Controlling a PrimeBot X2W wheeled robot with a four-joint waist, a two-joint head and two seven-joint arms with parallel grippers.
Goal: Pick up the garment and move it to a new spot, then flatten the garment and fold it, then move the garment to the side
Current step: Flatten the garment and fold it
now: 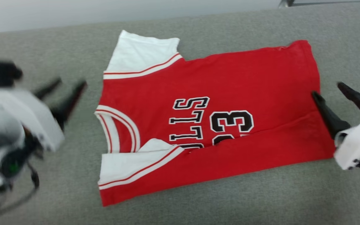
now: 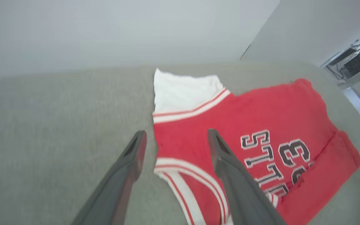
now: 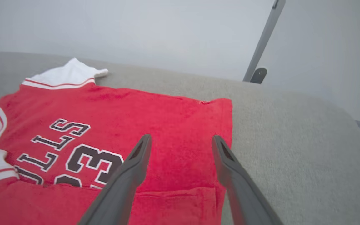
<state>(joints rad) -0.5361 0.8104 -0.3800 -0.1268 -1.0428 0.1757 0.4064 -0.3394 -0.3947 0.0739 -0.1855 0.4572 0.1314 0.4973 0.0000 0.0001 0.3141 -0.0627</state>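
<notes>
The garment (image 1: pixel 230 81), a red jersey with white sleeves and black lettering, lies flat on the grey surface with its collar to the left. Its near long edge is folded over the chest, covering part of the letters and number. My left gripper (image 1: pixel 70 82) hovers open just left of the collar, holding nothing; the left wrist view has the garment (image 2: pixel 261 118) between and beyond the open fingers. My right gripper (image 1: pixel 328 89) is open at the hem on the right, empty. In the right wrist view its fingers frame the garment's (image 3: pixel 167 125) hem corner.
The grey padded surface (image 1: pixel 198 206) runs all around the garment. A pale wall rises behind it. A metal post (image 3: pixel 262 40) stands beyond the far edge, and a desk edge with cables (image 2: pixel 358 62) shows at the right of the left wrist view.
</notes>
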